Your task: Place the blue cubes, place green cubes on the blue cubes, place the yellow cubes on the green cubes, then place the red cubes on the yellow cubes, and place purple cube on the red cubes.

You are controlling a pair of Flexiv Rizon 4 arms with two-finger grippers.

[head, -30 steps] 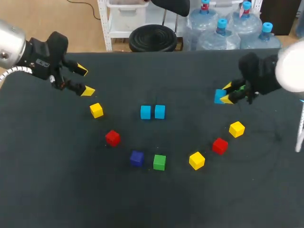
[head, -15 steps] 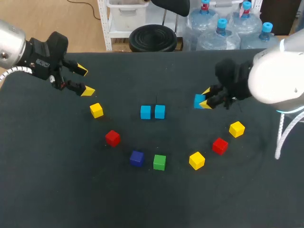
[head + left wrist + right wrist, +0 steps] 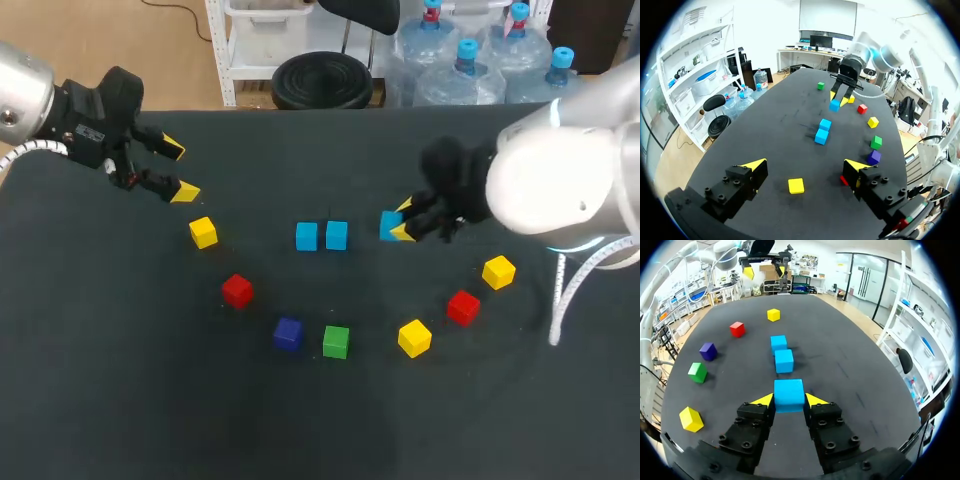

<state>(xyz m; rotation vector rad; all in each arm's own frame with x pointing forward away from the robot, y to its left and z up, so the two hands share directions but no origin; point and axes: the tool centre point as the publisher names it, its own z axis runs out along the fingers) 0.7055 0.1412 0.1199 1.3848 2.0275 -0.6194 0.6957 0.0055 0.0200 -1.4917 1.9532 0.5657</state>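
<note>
I can read no text, number or sign. The only print in sight is a small white label point(image 3: 88, 133) on the black housing just behind my left gripper point(image 3: 180, 170), near the table's far left corner in the head view. Its characters are too small to make out.
</note>
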